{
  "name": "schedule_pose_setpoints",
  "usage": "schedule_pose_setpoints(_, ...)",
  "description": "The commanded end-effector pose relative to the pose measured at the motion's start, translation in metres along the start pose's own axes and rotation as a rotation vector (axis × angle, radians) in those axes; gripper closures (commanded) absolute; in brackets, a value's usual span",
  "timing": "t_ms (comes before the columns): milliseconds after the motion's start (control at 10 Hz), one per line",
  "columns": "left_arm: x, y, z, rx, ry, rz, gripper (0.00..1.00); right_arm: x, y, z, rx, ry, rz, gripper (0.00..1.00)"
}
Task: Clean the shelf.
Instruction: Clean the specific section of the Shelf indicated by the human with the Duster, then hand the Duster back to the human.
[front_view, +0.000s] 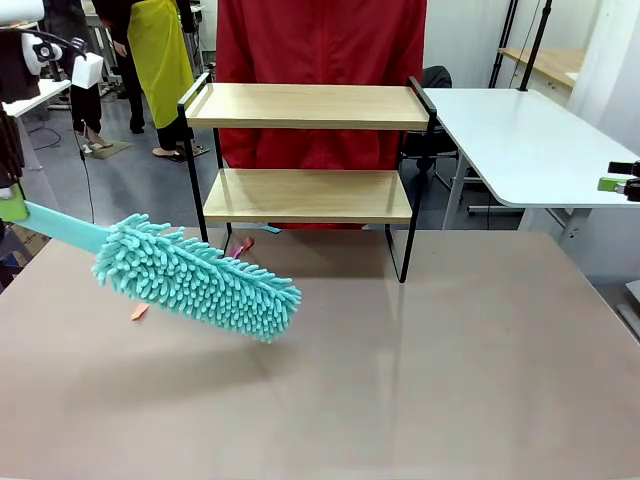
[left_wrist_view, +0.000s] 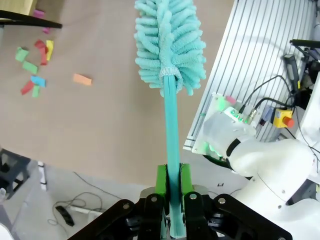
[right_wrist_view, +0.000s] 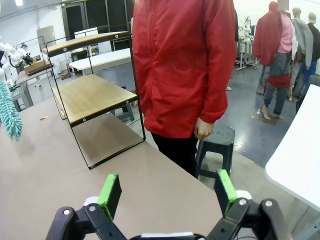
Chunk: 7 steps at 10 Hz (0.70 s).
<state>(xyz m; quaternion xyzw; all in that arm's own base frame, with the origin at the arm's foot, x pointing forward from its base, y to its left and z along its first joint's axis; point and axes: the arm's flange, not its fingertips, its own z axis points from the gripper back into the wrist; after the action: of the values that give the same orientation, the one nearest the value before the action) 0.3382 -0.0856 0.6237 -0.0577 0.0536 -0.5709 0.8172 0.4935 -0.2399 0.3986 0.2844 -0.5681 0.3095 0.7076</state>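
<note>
The shelf (front_view: 308, 107) stands at the far middle of the table, two light wooden boards in a thin black frame; it also appears in the right wrist view as the shelf (right_wrist_view: 92, 95). A teal fluffy duster (front_view: 195, 275) hovers over the table's left part, its head pointing right and down. My left gripper (left_wrist_view: 171, 182) is shut on the duster's teal handle (left_wrist_view: 171, 130). The left gripper's green pad (front_view: 12, 205) peeks in at the left edge. My right gripper (right_wrist_view: 167, 192) stands open with nothing between its fingers, off the table's right side (front_view: 622, 183).
Small coloured paper scraps (left_wrist_view: 34, 70) lie on the brown tabletop near the shelf's foot, one orange scrap (front_view: 139, 312) under the duster. A person in a red jacket (front_view: 320, 45) stands behind the shelf. A white table (front_view: 530, 140) is at the right.
</note>
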Motion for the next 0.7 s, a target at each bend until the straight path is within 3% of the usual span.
schedule_pose_setpoints(0,-0.0017,-0.0044,-0.0004,-0.006,-0.017,0.012,0.87,0.0021,0.001,-0.0008,-0.001,-0.001,0.004,0.0)
schedule_pose_setpoints(600,-0.0017,-0.0044,-0.0004,-0.006,-0.017,0.012,0.87,0.0021,0.001,-0.0008,-0.001,-0.001,0.004,0.0)
